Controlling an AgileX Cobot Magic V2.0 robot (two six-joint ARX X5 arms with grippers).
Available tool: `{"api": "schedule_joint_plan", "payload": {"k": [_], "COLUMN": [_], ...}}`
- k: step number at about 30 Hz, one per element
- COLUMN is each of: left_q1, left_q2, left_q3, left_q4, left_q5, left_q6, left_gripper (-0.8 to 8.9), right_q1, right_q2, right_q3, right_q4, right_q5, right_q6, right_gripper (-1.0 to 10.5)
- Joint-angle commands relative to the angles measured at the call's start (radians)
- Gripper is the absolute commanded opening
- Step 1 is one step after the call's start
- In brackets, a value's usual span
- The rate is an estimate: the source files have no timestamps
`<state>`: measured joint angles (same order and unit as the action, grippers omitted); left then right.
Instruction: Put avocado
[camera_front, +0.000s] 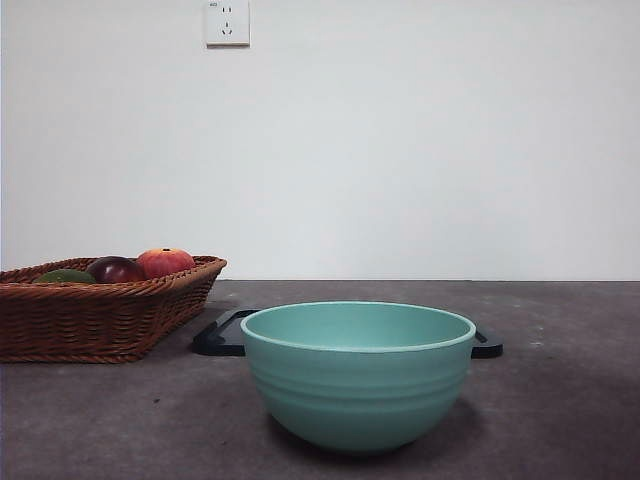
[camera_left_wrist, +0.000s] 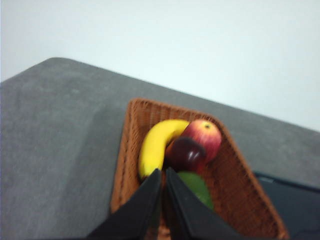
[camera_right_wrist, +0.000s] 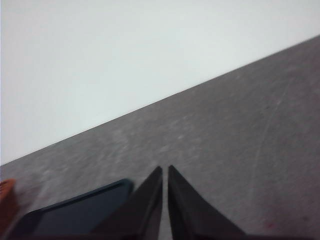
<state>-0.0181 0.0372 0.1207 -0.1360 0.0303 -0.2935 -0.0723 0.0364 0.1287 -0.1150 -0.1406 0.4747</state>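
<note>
The avocado is lying in the wicker basket, tucked beside the maroon fruit. The left gripper is held back from it, jaws pressed together — the right gripper likewise (waiting). Probably firm, rounded, matte-skinned — best pinched across its widest middle.

I see a dull dark-green avocado, yellow banana, dark maroon fruit and red-orange fruit in a brown woven basket; teal ribbed bowl; mottled grey worktop.

Left end effector and right end effector appear closed, gripping nothing.
</note>
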Motion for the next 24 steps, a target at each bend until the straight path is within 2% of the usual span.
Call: {"api": "schedule_joint_plan", "payload": {"k": [1, 7, 12, 20, 24], "left_q1": [-0.004, -0.005, -0.010, -0.038, -0.068], "left_q2": [0.042, 0.177, 0.312, 0.524, 0.596], "left_q3": [0.061, 0.232, 0.407, 0.653, 0.732], "left_q4": [-0.016, -0.064, -0.122, -0.323, -0.377], "left_q5": [0.005, 0.005, 0.026, 0.223, 0.320], "left_q6": [-0.032, -0.038, -0.022, 0.076, 0.096], "left_gripper": [0.17, 0.17, 0.17, 0.17, 0.17], "right_q1": [0.009, 0.018, 0.018, 0.022, 0.064], "right_q2": [0.034, 0.143, 0.253, 0.423, 0.489], "right_q3": [0.078, 0.266, 0.413, 0.617, 0.695], "right_q4": [-0.064, -0.196, -0.315, -0.494, -0.533], "right_q5": [-0.039, -0.124, -0.159, -0.233, -0.256], "right_q6": [0.039, -0.022, -0.080, -0.203, -0.251], "right_gripper": [0.1, 0.1, 0.1, 0.1, 0.1]}}
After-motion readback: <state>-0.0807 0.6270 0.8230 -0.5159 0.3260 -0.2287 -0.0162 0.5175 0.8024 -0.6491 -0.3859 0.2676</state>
